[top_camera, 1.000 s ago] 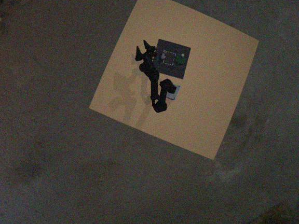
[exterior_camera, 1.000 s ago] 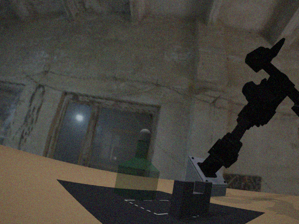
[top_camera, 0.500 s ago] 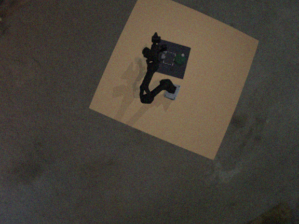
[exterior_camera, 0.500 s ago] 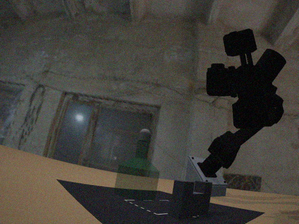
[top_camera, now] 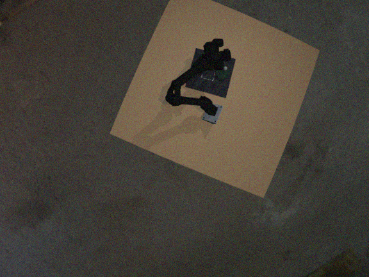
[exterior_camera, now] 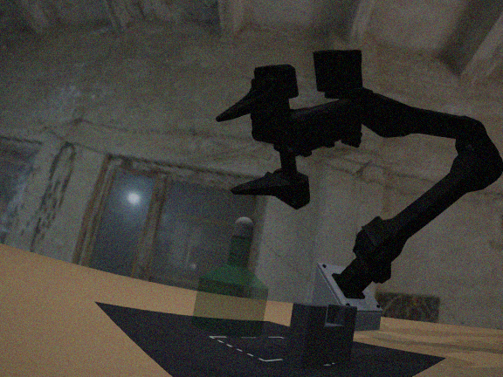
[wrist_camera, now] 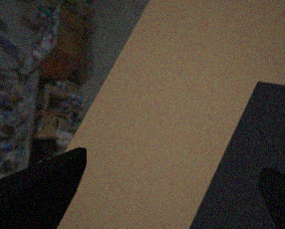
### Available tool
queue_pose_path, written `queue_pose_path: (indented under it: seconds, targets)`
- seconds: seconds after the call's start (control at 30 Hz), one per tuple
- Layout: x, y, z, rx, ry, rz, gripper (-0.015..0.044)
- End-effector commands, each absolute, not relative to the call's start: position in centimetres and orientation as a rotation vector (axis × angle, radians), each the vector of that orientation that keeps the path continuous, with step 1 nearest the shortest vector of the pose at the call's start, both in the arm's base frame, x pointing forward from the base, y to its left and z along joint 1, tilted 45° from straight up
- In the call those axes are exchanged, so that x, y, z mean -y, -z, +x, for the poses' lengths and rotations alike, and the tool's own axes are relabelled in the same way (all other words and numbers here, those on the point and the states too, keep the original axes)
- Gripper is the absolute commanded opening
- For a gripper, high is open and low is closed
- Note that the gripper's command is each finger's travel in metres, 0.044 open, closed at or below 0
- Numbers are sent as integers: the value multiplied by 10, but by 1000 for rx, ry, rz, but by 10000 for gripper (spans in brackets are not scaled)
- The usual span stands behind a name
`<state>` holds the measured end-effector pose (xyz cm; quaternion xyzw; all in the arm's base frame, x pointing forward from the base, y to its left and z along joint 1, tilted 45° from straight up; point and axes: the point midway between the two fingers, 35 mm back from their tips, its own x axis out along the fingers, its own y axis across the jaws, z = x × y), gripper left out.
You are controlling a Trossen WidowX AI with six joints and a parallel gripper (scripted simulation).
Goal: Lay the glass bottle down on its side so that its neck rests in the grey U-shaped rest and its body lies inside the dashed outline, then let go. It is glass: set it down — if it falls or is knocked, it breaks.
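The green glass bottle [top_camera: 223, 74] [exterior_camera: 230, 285] stands upright on the dark mat [top_camera: 215, 88] [exterior_camera: 153, 328] [wrist_camera: 249, 169], with its pale cap on top. The white dashed outline [top_camera: 208, 79] [exterior_camera: 243, 350] lies on the mat beside it. The grey U-shaped rest [exterior_camera: 320, 332] stands at the outline's end; in the top view the arm hides it. My gripper [top_camera: 221, 46] [exterior_camera: 224, 154] [wrist_camera: 171, 165] is open and empty. It hangs well above the bottle's cap, fingers pointing sideways. The wrist view shows table, a mat corner, floor and clutter beyond the table's edge, and my two fingertips.
The mat lies on a tan table [top_camera: 243, 134] [exterior_camera: 57, 305] [wrist_camera: 164, 110]. The arm's grey base [top_camera: 212, 118] [exterior_camera: 325, 284] stands just off the mat's edge. Dark floor surrounds the table.
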<state>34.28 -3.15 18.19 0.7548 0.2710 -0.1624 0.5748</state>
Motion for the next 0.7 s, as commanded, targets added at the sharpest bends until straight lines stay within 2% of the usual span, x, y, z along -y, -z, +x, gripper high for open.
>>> queue_pose_path:
  seconds: [0.0,0.37,0.5,0.67]
  targets:
    - [78,-133,331,-834,506,1695,440]
    - [103,-87,283,-1293,410,1973,440]
    - [100,-83,285,-1361,436,1949,440]
    - [83,-69,295,-1628,559,1774,440]
